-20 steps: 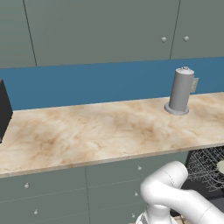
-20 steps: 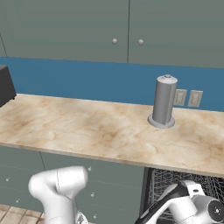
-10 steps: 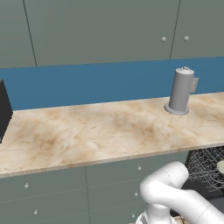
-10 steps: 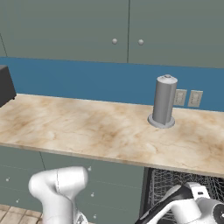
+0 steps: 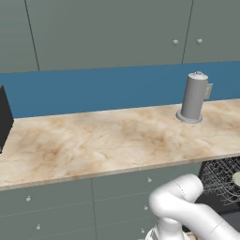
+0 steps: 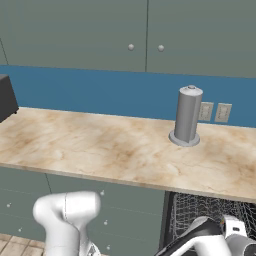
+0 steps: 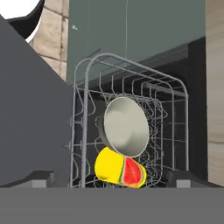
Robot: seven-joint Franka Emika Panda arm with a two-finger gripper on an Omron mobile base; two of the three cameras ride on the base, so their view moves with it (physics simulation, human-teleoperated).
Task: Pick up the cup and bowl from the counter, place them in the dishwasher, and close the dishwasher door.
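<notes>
In the hand view the wire rack (image 7: 131, 87) of the open dishwasher (image 6: 210, 210) holds both dishes. The pale grey-beige bowl (image 7: 124, 127) stands on edge in it. A yellow cup (image 7: 118, 169) with a watermelon picture lies on its side just below the bowl. My gripper (image 7: 114, 180) is open, with its dark fingertips (image 7: 41, 177) far apart at the bottom of that view. It is short of the rack and holds nothing. The beige marble counter (image 5: 93, 140) runs above the dishwasher. The rack (image 5: 225, 180) also shows under the counter's right end.
A tall grey canister (image 5: 193, 97) stands on the counter by the blue wall. A black appliance (image 5: 3, 117) sits at the counter's left end. Grey knobbed drawers (image 5: 70, 206) lie left of the dishwasher. A broad dark grey slab (image 7: 30, 109) borders the rack.
My hand has shifted slightly in front of the dishwasher. The jaws stay wide apart, and the cup and bowl have not moved.
</notes>
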